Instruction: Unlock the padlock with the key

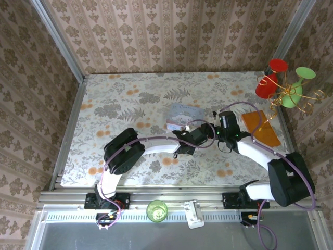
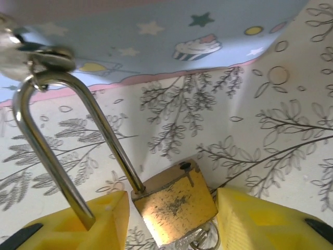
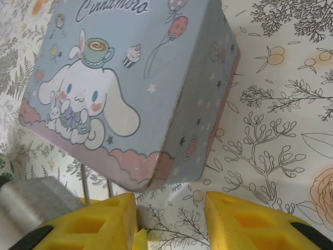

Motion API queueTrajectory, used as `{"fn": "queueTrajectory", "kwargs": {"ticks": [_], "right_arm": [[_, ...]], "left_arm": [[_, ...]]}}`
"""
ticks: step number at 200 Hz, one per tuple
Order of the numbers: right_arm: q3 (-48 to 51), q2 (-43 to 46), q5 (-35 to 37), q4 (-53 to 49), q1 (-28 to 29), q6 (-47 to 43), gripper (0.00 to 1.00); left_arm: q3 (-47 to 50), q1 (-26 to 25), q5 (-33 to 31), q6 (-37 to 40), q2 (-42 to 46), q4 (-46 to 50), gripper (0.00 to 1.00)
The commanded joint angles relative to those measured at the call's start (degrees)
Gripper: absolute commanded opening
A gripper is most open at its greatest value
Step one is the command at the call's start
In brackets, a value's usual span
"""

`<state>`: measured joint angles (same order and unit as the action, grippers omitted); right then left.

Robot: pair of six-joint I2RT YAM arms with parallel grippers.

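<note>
The brass padlock [image 2: 177, 200] sits between my left gripper's [image 2: 174, 221] yellow fingers [image 2: 106, 221], turned so its opposite corners meet them. Its shackle [image 2: 49, 151] stands open: one leg is out of the body and lies across the left finger, and the bend hangs in the hasp of the pale blue tin [image 2: 156, 36]. A silvery bit of the key [image 2: 195, 238] with a wire ring peeks from under the lock; the rest is hidden. My right gripper [image 3: 169, 221] is open beside the tin's [image 3: 130, 88] corner, with bare cloth between its fingers. From above, both grippers [image 1: 203, 133] [image 1: 217, 121] meet beside the tin [image 1: 183, 115].
An orange packet [image 1: 261, 127] lies right of the right arm. A gold wire stand with red and green cups [image 1: 283, 86] fills the far right corner. A green cup [image 1: 156, 210] rests on the near rail. The left finger's tip [image 3: 136, 240] shows beside my right fingers.
</note>
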<state>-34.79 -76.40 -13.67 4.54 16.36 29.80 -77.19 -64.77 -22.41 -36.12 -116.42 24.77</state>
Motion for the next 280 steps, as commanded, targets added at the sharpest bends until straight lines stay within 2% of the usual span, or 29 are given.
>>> {"fn": "queueTrajectory", "kwargs": {"ticks": [1, 24, 77, 116, 133, 181, 202, 229, 280], "right_arm": [[-1.51, -1.24, 0.84, 3.56, -0.13, 1.57, 0.39], [-2.24, -1.74, 2.14, 4.10, -0.16, 1.32, 0.39], [-5.38, -5.96, 3.74, 5.38, -0.25, 0.93, 0.39], [-9.85, -11.79, 5.50, 3.38, -0.67, -1.92, 0.38], [-11.14, -13.92, 4.77, 3.42, -0.68, -2.17, 0.37], [-12.31, -17.98, 1.14, 4.45, -0.45, -2.29, 0.32], [-11.98, -18.61, -0.77, 5.12, -0.34, -2.73, 0.28], [-10.73, -18.78, -3.23, 6.92, -0.12, -1.53, 0.27], [-7.98, -19.75, -4.82, 9.61, 1.08, 0.80, 0.25]], "left_arm": [[1.58, 1.47, -1.97, 1.58, 0.10, 2.60, 0.47], [4.87, 2.78, 2.54, 0.68, 1.78, -3.32, 0.34], [3.62, 2.17, 0.45, 2.93, 1.15, -1.28, 0.33], [6.27, 0.87, -3.05, 15.10, 4.41, -4.39, 0.31], [6.36, 1.05, -1.63, 22.48, 4.73, -7.24, 0.30], [5.55, 2.09, -0.87, 35.58, 4.13, -12.45, 0.28], [5.58, 3.61, 2.10, 38.88, 4.72, -14.20, 0.28], [3.44, 4.93, 2.60, 42.97, 4.54, -14.01, 0.29], [-1.15, 5.98, 3.91, 43.84, 2.58, -13.85, 0.29]]}}
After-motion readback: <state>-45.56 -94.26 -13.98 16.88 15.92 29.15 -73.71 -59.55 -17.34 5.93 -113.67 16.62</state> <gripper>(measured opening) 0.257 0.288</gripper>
